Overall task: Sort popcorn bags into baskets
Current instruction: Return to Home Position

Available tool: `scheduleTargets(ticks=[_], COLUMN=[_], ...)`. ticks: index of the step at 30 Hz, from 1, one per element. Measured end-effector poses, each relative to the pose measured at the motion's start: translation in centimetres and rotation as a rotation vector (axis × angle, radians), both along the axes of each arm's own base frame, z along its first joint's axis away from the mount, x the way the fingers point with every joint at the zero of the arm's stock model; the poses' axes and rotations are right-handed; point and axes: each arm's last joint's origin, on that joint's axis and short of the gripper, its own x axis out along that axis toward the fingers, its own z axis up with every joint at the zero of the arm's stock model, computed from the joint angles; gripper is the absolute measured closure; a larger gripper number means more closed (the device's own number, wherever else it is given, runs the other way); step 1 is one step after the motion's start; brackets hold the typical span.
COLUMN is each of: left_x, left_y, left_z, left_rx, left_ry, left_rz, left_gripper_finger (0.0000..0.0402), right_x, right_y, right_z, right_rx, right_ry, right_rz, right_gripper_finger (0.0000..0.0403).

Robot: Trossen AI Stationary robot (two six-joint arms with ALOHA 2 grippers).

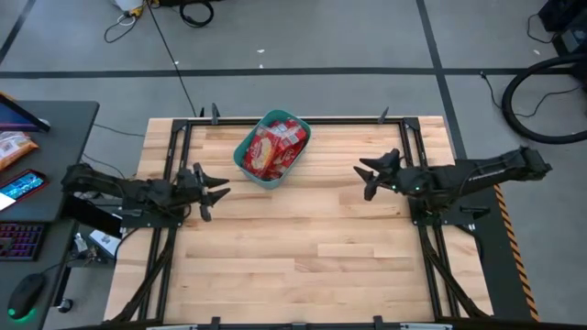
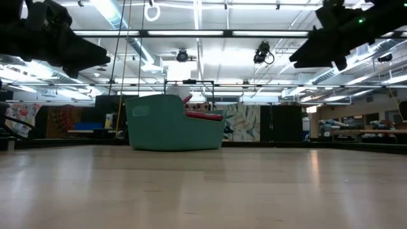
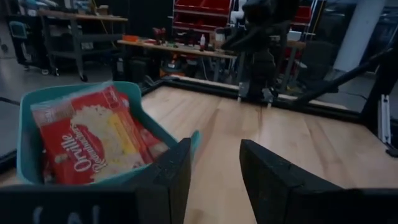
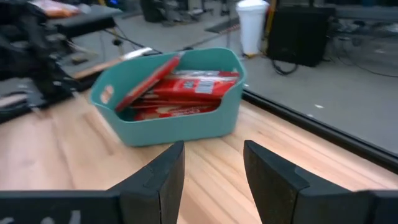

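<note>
Step in hand, by my reading: sorting done, arms going to rest. The popcorn bags (image 1: 273,148) are lying heaped inside the teal basket (image 1: 240,160), which is sitting at 12 o'clock on the tabletop (image 1: 303,247), a little toward 11. No red packet is showing on the bare wood in any view.

Left claw (image 1: 218,192) is hanging at 9 o'clock, pointing toward 3; fingers (image 3: 168,180) are standing apart and holding nothing, with the basket just off toward its 1 o'clock. Right claw (image 1: 367,181) is hanging at 3 o'clock, pointing toward 9; fingers (image 4: 273,177) are likewise spread and empty, facing the basket from well apart.

Both arms are stretching low and near level from the tabletop's side rails, with the claws raised clear of the wood in the low view.

Next move, as I judge it: nothing to grasp; each arm is needing only to fold to its parked pose without swinging a claw across the basket rim
</note>
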Motion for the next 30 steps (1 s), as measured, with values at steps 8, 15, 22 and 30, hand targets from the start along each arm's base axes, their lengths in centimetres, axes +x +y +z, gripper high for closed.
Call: scheduleTargets(ticks=[8, 15, 22, 30], left_x=[-0.7, -1.4, -1.2, -0.8], left_y=[0.4, 0.6, 0.4, 0.2], left_z=[0.9, 0.7, 0.5, -0.6], left_rx=[0.059, 0.049, 0.002, 0.002], left_ry=[-0.074, -0.077, -0.124, -0.106], left_rz=[0.053, 0.04, -0.026, -0.075], left_gripper_finger=[0.0261, 0.0261, 0.0261, 0.0261], right_x=[-2.3, -3.8, -4.2, -4.3], right_y=[0.0, -0.2, -0.3, -0.4], right_z=[-0.4, -1.6, -4.8, -5.9], right_rx=[0.013, -0.019, -0.036, -0.068], right_ry=[-0.102, -0.271, -0.358, -0.315], right_rz=[0.113, 0.152, 0.218, 0.185], right_gripper_finger=[0.0234, 0.0234, 0.0234, 0.0234])
